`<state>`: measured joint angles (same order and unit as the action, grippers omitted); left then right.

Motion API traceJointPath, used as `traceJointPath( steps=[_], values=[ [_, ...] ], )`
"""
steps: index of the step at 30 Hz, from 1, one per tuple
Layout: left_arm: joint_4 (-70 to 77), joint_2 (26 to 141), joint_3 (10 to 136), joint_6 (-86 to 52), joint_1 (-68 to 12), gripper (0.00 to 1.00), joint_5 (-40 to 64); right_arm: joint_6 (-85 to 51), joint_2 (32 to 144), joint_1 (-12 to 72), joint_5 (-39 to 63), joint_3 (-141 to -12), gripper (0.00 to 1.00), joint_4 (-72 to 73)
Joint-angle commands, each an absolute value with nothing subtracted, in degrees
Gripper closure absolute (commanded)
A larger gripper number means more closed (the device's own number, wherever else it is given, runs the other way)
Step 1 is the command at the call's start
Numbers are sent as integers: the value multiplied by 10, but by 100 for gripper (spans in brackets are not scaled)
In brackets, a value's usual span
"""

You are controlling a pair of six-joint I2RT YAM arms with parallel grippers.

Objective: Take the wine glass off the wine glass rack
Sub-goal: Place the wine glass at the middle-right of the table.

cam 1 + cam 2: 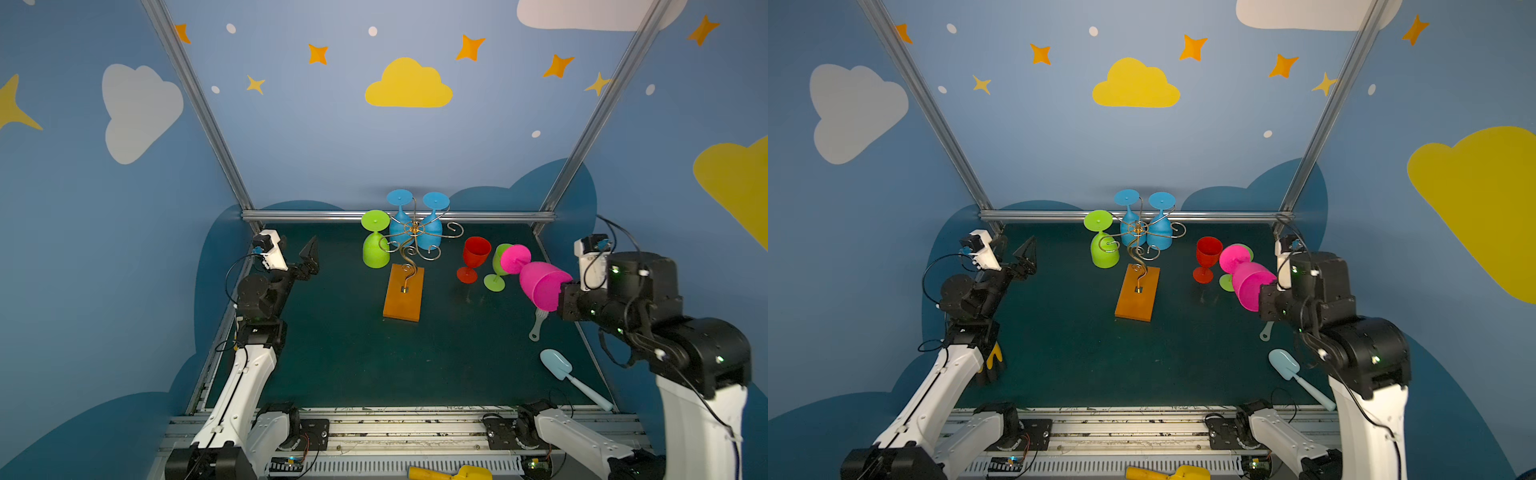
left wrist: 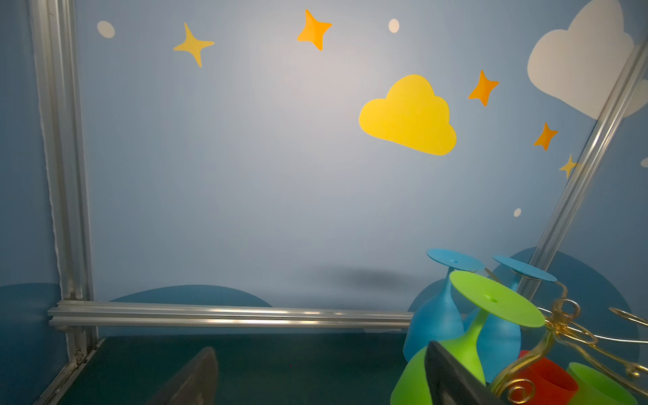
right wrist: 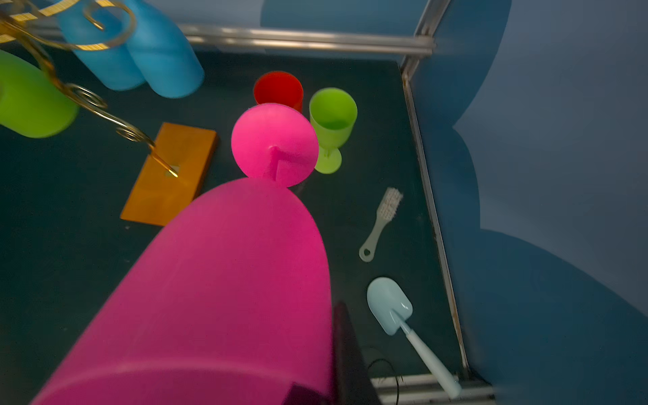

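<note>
Right claw (image 1: pixel 562 296): pressed together on the bowl wall of the pink wine glass (image 1: pixel 540 284) at its mouth, carrying it clear of the table.
Left claw (image 1: pixel 309 254): spread, nothing between its fingers, well apart from the rack (image 1: pixel 411 243).
Where the glass is: off the rack, directly in front of the right claw. Its foot reaches out over the standing red glass (image 3: pixel 278 89) and green glass (image 3: pixel 332 115).
Long axis: the stem line runs straight out from the right claw, tilted rather than upright. The mouth is at the claw; the foot is at the far end, aimed back toward the rack and somewhat upward.
Handling, as a judgement: matte plastic by the look, so light, stiff and unlikely to shatter. Pinched at one rim wall, its length could let it swivel.
Best hold: the rim wall works; the thin stem would give better control of tilt.
On the rack: one green and two blue glasses (image 1: pixel 432 230) hang foot-up, between the claws.
</note>
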<state>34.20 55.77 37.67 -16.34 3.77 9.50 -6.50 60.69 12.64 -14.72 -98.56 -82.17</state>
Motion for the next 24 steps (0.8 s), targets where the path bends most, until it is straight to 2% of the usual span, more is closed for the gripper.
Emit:
traceJointPath(
  steps=[1, 5, 18, 24],
  values=[
    [365, 555, 374, -163, 45, 9, 116, -46, 632, 71, -95, -953, 100, -826],
    [341, 547, 382, -134, 45, 9, 150, -20, 678, -2, -56, -929, 100, -802],
    [325, 547, 383, -91, 44, 9, 156, -12, 832, -77, -111, -921, 100, -740],
    [322, 547, 382, -83, 45, 9, 151, -7, 895, -103, -103, -937, 100, -709]
  ],
)
